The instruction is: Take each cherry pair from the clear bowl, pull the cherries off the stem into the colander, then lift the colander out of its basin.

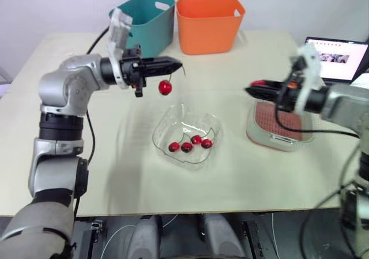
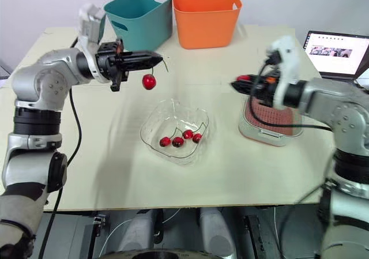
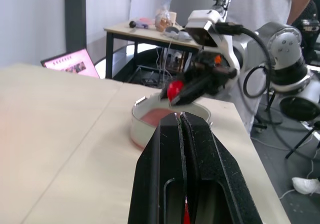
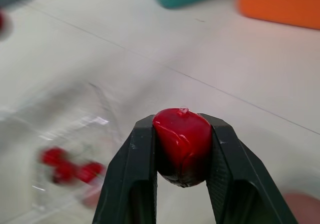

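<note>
My left gripper (image 1: 176, 64) is shut on a thin cherry stem, held above the table behind the clear bowl (image 1: 214, 122). One red cherry (image 1: 165, 87) dangles from that stem. Several cherries (image 1: 187, 145) with stems lie in the bowl. My right gripper (image 1: 251, 89) is shut on a single red cherry (image 4: 182, 146), hovering at the left edge of the red colander (image 1: 271, 118). The colander sits in its white basin (image 1: 278, 143), right of the bowl. In the left wrist view the shut fingers (image 3: 170, 149) point toward the right gripper and its cherry (image 3: 175, 89).
A teal bin (image 1: 147, 18) and an orange bin (image 1: 209, 23) stand at the back of the table. An open laptop (image 1: 338, 55) sits at the far right. Bare tabletop stretches in front of the bowl and to its left.
</note>
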### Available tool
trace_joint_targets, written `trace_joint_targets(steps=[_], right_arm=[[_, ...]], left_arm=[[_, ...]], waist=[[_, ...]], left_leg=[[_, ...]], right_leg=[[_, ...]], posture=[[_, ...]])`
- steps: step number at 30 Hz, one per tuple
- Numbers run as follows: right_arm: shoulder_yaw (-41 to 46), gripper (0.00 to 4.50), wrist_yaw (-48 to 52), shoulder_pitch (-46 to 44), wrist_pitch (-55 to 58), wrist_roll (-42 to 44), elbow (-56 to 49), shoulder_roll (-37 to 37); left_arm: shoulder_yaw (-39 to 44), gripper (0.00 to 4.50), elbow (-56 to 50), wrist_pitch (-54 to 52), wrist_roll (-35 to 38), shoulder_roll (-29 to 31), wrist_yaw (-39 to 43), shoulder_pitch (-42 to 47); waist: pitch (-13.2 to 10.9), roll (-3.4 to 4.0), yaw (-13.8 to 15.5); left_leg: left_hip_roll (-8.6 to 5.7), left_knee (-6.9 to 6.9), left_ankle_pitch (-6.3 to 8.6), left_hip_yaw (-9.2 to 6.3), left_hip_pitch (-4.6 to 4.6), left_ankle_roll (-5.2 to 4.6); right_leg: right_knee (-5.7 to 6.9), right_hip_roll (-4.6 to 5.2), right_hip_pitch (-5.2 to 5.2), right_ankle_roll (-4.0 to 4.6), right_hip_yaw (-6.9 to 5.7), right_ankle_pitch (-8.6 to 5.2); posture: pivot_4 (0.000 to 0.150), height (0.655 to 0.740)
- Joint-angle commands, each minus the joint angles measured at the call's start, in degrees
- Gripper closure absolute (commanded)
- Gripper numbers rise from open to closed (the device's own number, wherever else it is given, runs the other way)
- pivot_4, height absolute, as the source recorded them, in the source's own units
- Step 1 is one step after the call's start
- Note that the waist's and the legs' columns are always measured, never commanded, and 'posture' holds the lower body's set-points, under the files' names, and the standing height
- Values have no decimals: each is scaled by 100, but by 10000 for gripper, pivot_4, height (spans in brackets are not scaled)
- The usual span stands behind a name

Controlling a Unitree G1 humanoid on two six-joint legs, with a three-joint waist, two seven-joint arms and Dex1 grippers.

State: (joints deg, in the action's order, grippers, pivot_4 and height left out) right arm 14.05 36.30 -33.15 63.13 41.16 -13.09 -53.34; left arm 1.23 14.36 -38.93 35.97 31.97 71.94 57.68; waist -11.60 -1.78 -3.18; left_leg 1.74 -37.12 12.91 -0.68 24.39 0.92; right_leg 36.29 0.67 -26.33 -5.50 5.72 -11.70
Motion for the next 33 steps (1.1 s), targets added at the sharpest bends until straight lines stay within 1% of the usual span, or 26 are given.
trace_joint_targets(steps=[1,5,9,10,11,14,15,16,20,23,25,27,28,31,33], right_arm=[[131,35587,242,382,-623,-466,61,-352],[78,35587,290,825,-1026,-786,299,-298],[40,35587,257,902,-1218,-953,451,-172],[45,28580,267,898,-1215,-963,469,-160],[53,27240,271,893,-1223,-976,487,-153],[107,16824,301,857,-1183,-957,531,-169],[131,12296,320,828,-1163,-936,542,-187],[157,9463,344,790,-1164,-917,544,-209],[205,9463,438,560,-1059,-776,490,-221],[187,9463,445,90,-576,-155,136,126],[-56,5861,365,-209,-276,206,-188,543],[-443,1168,402,-333,-202,292,-455,855],[-533,172,317,-483,-94,516,-462,1236],[-616,172,55,-814,111,915,-363,2064],[-596,172,-99,-953,219,1060,-277,2402]], left_arm=[[111,45000,-199,145,10,-1,-20,109],[81,45000,-154,187,-25,-31,22,120],[67,45000,-131,209,-53,-47,49,132],[62,45000,-130,214,-59,-45,56,134],[58,45000,-129,216,-63,-42,61,137],[56,45000,-130,224,-72,-32,77,130],[56,45000,-129,227,-76,-28,80,130],[58,45000,-128,231,-81,-23,82,130],[77,45000,-118,237,-95,-1,90,154],[112,45000,-116,209,-73,8,89,214],[128,45000,-148,182,-35,-16,63,243],[114,45000,-198,180,-25,-66,33,241],[102,45000,-224,180,-20,-98,19,227],[97,45000,-266,170,-2,-151,-14,206],[106,45000,-295,150,5,-174,-38,206]], waist=[[0,0,-20],[0,0,-73],[0,0,-75],[0,1,-73],[0,0,-69],[0,0,-64],[0,0,-63],[0,0,-63],[0,1,-71],[0,1,-83],[0,1,-98],[0,1,-77],[0,0,-76],[0,0,-65],[0,1,-53]], left_leg=[[0,0,0,1,-3,0],[1,2,0,5,-10,0],[1,1,0,6,-10,0],[1,1,0,6,-10,0],[1,1,0,6,-10,0],[0,1,0,6,-9,0],[0,0,0,6,-9,0],[0,0,0,6,-9,0],[0,0,0,6,-9,0],[1,1,0,6,-11,0],[4,1,0,6,-13,0],[4,1,0,2,-14,0],[3,1,0,0,-14,0],[1,-2,0,-1,-11,0],[2,-6,0,-2,-5,0]], right_leg=[[0,-1,2,0,2,0],[5,-3,2,0,8,2],[6,-4,2,-1,10,2],[6,-4,2,-1,10,2],[6,-3,2,-1,10,2],[5,-3,4,-1,10,2],[5,-2,3,-1,10,2],[5,-3,4,-1,10,2],[5,-3,3,-1,10,2],[6,-4,3,0,10,2],[6,-7,3,-1,10,3],[15,-9,3,-2,9,4],[17,-9,3,-3,7,3],[17,-6,3,-3,7,4],[18,-5,1,-4,5,4]], posture=[[1500,7400],[1500,7400],[1500,7400],[1500,7400],[1500,7400],[1500,7400],[1500,7400],[1500,7400],[1500,7400],[1500,7400],[1500,7400],[1500,7400],[1500,7400],[1500,7400],[1500,7400]])
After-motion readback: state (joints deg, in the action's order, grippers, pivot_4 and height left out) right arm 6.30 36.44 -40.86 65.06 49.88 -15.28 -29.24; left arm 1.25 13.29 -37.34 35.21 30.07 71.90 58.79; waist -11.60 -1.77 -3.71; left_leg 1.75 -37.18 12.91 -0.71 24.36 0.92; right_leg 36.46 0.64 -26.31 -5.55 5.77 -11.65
